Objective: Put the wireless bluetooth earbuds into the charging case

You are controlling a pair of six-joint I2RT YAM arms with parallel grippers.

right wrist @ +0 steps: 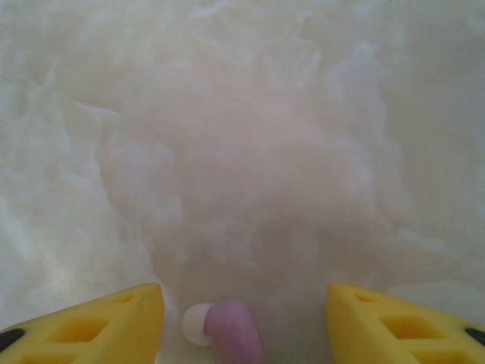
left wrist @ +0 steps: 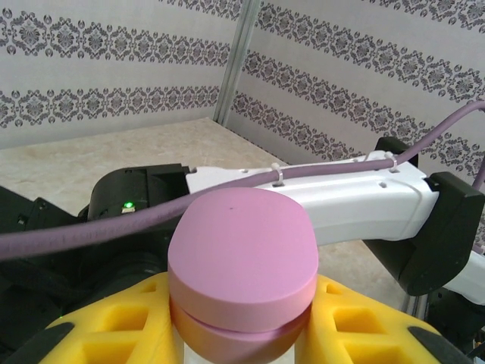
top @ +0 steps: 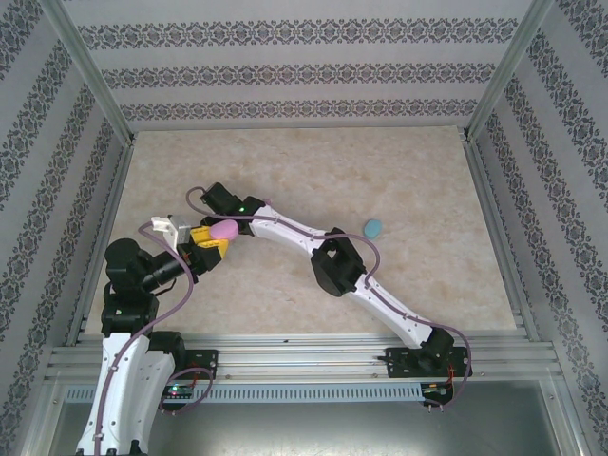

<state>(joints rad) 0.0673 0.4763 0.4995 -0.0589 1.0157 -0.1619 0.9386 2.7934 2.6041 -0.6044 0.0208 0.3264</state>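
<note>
Jaws on the left gripper (left wrist: 242,303) are clenched on the pink charging case (left wrist: 242,250), and the two yellow fingers (left wrist: 114,322) press in from either side of its lower half. The case is held clear of the table (top: 399,171), its two halves together with only a thin seam showing around the middle, flat pink top facing the wrist camera. From above, the same case (top: 223,229) sits at the tip of the left gripper (top: 211,239), just beside the white link of the right arm (top: 285,226).

Over to the right gripper (right wrist: 244,299): jaws spread wide, gripping nothing, hanging low over the pale marbled tabletop. Between its yellow fingers (right wrist: 98,318) lies one pink-purple earbud (right wrist: 233,332) with a white tip, resting on the table. It lies nearer the finger at the picture's left than the other one. Whether that finger touches it cannot be told; the opposite finger is well apart from it.

Further right in the overhead view, a small blue oval object (top: 372,228) rests alone on the table, well apart from both grippers.
</note>
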